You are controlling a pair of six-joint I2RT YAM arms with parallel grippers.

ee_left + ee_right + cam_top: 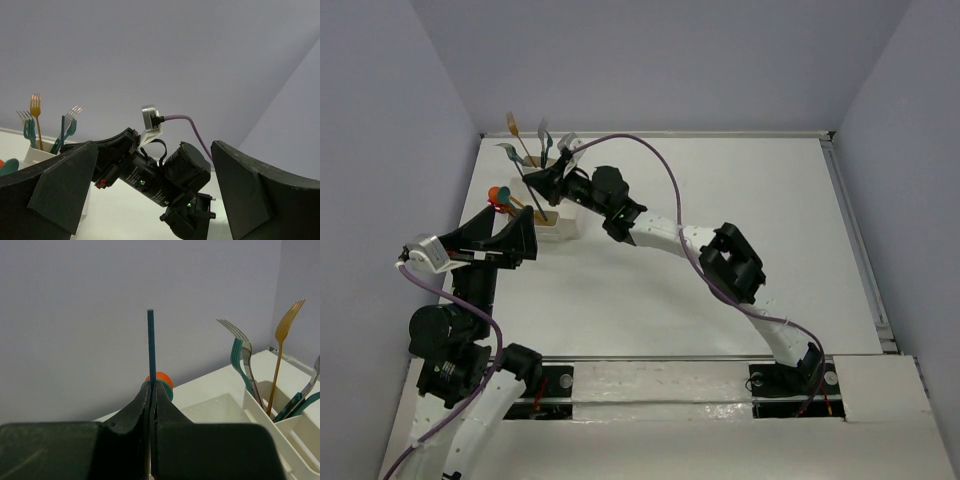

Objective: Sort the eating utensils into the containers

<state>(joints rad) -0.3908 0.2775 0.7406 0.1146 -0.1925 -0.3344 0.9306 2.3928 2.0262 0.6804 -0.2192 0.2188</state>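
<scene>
My right gripper (152,386) is shut on a thin dark teal stick (150,340) that stands upright out of its jaws. In the top view it (537,184) hovers over the white bins (563,226) at the table's far left. Orange and teal spoon heads (163,382) show just behind its fingertips. Teal, grey and orange forks (245,362) stand in the narrow bin (272,427); they also show in the top view (532,140). A low wider compartment (212,409) lies in front of it. My left gripper (508,230) is open and empty, just left of the bins.
In the left wrist view, the right arm's wrist (162,176) fills the gap between my open left fingers (65,187), with the forks (35,122) and bin (36,155) at far left. Walls close off the table on three sides. A purple cable (660,170) arches above the right arm.
</scene>
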